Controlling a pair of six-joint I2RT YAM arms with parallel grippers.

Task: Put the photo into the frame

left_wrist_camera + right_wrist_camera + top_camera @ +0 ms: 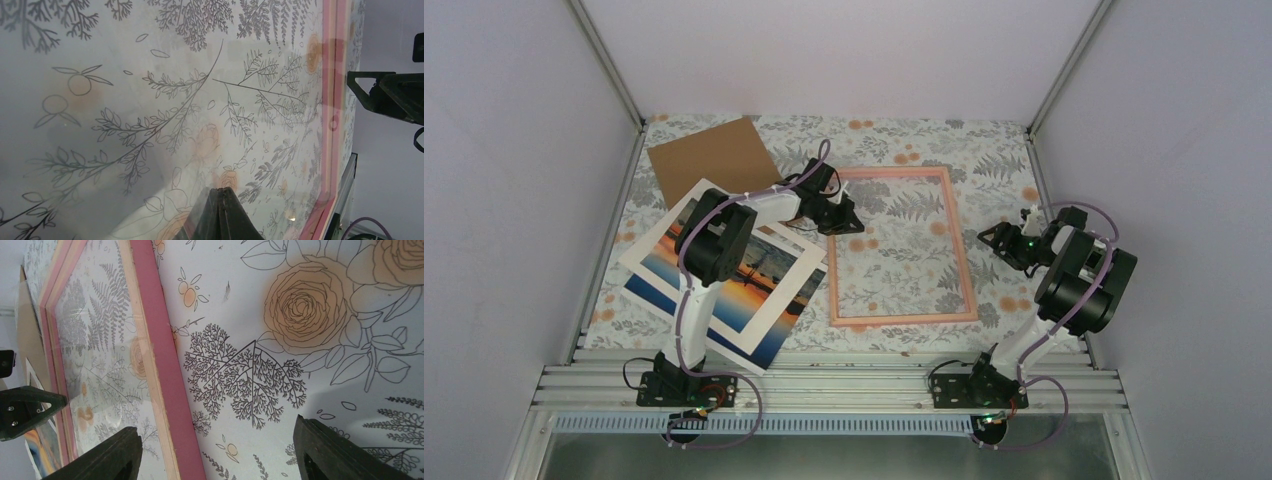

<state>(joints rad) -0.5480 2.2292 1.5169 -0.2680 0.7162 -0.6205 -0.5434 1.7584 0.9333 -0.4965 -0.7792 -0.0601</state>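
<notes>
The pink frame (962, 245) lies flat mid-table, with the floral cloth showing through it. The photo (754, 265), an orange sunset over blue water, lies left of the frame under a white mat board (789, 300). My left gripper (854, 222) is shut at the frame's upper left corner; its tips (220, 192) hang over the frame's inside, and nothing shows between them. The frame's far rail (332, 100) runs down the right of that view. My right gripper (987, 238) is open, and its fingers (115, 452) are over the cloth, just right of the frame's right rail (160, 340).
A brown cardboard sheet (714, 158) lies at the back left, touching the mat board. White walls close in the table on three sides. A metal rail (824, 385) runs along the near edge by the arm bases.
</notes>
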